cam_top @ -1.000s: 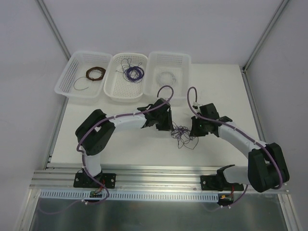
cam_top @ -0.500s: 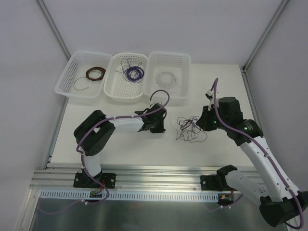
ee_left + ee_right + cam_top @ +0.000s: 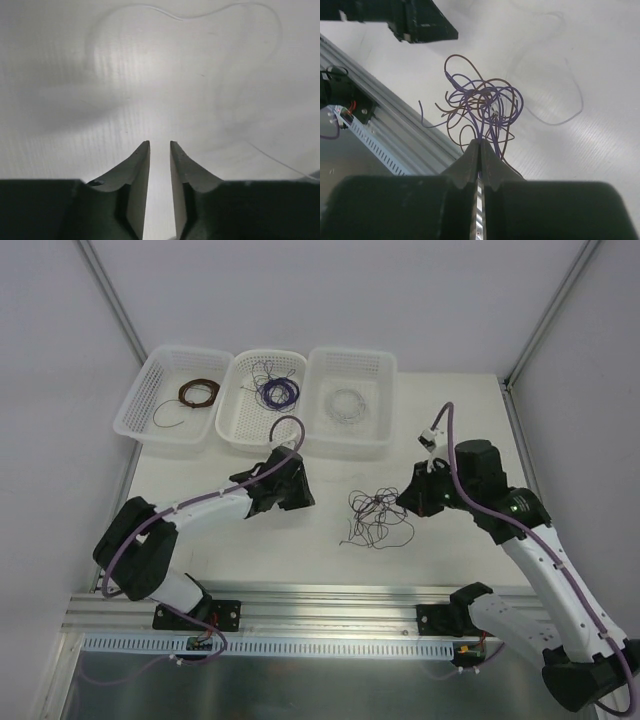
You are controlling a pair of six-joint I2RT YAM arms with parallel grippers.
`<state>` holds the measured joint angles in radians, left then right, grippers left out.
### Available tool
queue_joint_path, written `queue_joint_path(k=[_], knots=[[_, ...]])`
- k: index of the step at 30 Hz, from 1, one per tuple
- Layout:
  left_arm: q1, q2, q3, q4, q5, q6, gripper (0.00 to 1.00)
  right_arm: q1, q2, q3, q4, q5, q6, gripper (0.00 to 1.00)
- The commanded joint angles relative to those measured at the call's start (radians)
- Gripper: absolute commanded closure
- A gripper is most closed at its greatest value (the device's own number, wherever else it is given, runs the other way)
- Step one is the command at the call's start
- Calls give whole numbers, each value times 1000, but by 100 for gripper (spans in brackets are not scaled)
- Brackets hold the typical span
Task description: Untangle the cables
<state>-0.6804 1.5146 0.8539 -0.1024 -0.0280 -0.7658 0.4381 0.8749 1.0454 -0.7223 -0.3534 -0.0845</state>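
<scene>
Purple, brown and pale cables (image 3: 375, 517): one small loose tangle over the middle of the white table (image 3: 230, 550), between the two grippers and on the near side of the baskets
Right gripper (image 3: 480, 145): fingers closed together, with a few purple strands of the tangle pinched at the tips; the other loops spread out from the tips toward the left arm
Left gripper (image 3: 159, 146): fingers a little apart, only a narrow gap, nothing between them; it stands apart from the tangle, on its left side, over bare table
Tangle and table: the loops hang above the surface
Far edge: three white baskets in a row; left basket (image 3: 140, 405) with a brown coil (image 3: 200, 392), middle basket (image 3: 240, 425) with a purple coil (image 3: 277, 392), right basket (image 3: 375, 365) with a pale coil (image 3: 348, 402)
</scene>
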Motion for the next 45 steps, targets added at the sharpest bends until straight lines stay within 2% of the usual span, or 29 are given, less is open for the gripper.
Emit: queue_joint_path(k=[1,2,3,7,9,13,20,26,30,31,34,36,39,40,43,45], knots=[[-25,-122,4,24,71,80,72,36,36,-42,70,-56,-34,99],[-25,-172,-1,27,92,94,68,37,41,-60,79,-58,-35,99],[-25,-200,-12,29,105,103,58,42,45,-68,93,-61,-38,99],[-45,-303,-12,36,178,169,38,79,84,-90,126,-67,-31,99],[-74,-327,5,38,198,245,37,94,98,-91,141,-64,-24,99],[-180,-307,22,50,177,384,41,132,119,-84,164,-68,-9,99],[-248,-272,33,72,120,563,55,182,125,-71,187,-91,19,99],[-280,-238,42,79,96,635,57,221,142,-61,199,-91,26,99],[-289,-208,51,78,100,643,70,235,148,-59,207,-85,31,99],[-289,-203,53,78,105,642,81,235,148,-61,207,-78,31,99],[-289,-212,37,79,60,637,100,237,148,-70,196,-52,28,99],[-289,-244,16,78,-5,629,100,234,145,-77,173,3,19,99],[-263,-313,-18,60,-151,591,100,215,144,-105,139,99,12,99],[-219,-352,-24,44,-182,544,100,202,144,-114,130,132,17,99],[-127,-413,-49,-17,-188,421,100,116,144,-168,104,157,43,99],[-16,-479,-76,-51,-171,357,100,32,138,-194,92,153,52,99]])
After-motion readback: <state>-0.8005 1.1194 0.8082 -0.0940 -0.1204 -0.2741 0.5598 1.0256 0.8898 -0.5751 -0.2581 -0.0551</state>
